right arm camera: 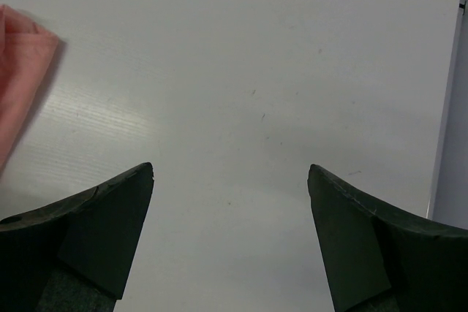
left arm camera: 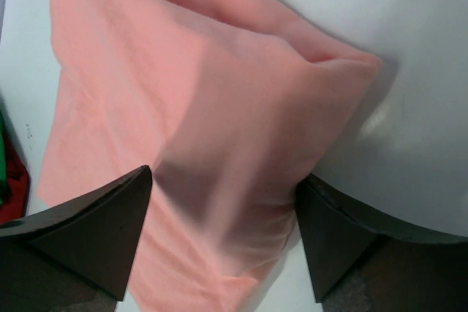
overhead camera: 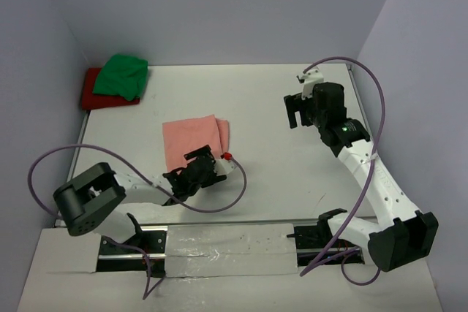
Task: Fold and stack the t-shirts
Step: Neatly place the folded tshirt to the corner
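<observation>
Left wrist view, item 1: left claw [left arm camera: 223,180], nearest of all, low at the near edge of the cloth. Its jaws are spread wide and released; the cloth lies flat under and between them and nothing is pinched.

Item 2: salmon-pink t-shirt [overhead camera: 191,140], count one. It is folded into a nearly square packet, so no clear long axis can be read. It lies left of centre on the surface [overhead camera: 278,166]. A narrower layer shows along its right side.

Key relation: the pink packet runs away from the left claw towards the far side, and the claw straddles its near edge. Judged from this, the left arm is far better placed to work it; any lift or tuck would start at that near edge.

Item 3: right claw [overhead camera: 295,115], count one, out on the right and well apart from the pink packet. Its jaws are released and wide, with only bare surface beneath. The packet's right corner barely enters its own view at the left.

Item 4: green t-shirt [overhead camera: 123,76], count one, bunched in the far left corner.

Item 5: red t-shirt [overhead camera: 95,98], count one, lying under the green one.

Totals: three t-shirts, two claws.
</observation>
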Action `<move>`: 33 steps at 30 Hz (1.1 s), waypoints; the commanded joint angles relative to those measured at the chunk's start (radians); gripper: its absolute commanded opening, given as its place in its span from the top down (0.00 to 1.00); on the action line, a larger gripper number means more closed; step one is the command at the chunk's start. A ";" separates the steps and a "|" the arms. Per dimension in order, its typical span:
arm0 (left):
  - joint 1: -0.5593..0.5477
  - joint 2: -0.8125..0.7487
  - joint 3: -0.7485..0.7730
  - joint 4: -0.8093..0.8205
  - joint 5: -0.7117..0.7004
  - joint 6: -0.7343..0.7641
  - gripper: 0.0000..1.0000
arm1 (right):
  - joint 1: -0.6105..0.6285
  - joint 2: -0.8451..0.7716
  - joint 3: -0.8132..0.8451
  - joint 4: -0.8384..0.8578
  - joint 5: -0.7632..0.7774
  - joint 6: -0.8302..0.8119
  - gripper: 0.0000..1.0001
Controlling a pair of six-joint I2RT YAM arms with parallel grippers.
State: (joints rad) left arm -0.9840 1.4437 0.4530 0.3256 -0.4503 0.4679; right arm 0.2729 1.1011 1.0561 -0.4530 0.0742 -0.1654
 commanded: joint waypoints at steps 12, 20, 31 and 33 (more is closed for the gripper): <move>0.021 0.267 0.061 0.015 -0.059 -0.018 0.59 | -0.069 -0.003 0.099 -0.056 -0.097 0.037 0.07; 0.041 0.262 0.067 -0.002 -0.045 -0.040 1.00 | -0.092 0.045 0.111 -0.093 -0.152 0.047 0.08; 0.074 0.215 0.055 -0.043 -0.014 -0.054 1.00 | -0.106 0.042 0.113 -0.078 -0.174 0.075 0.08; 0.093 0.187 0.053 -0.059 -0.007 -0.051 1.00 | -0.106 0.048 0.117 -0.082 -0.166 0.081 0.09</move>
State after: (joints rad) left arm -0.9237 1.6505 0.5385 0.4309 -0.4988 0.4538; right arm 0.1757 1.1549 1.1217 -0.5465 -0.0879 -0.1017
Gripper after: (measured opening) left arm 0.058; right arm 0.917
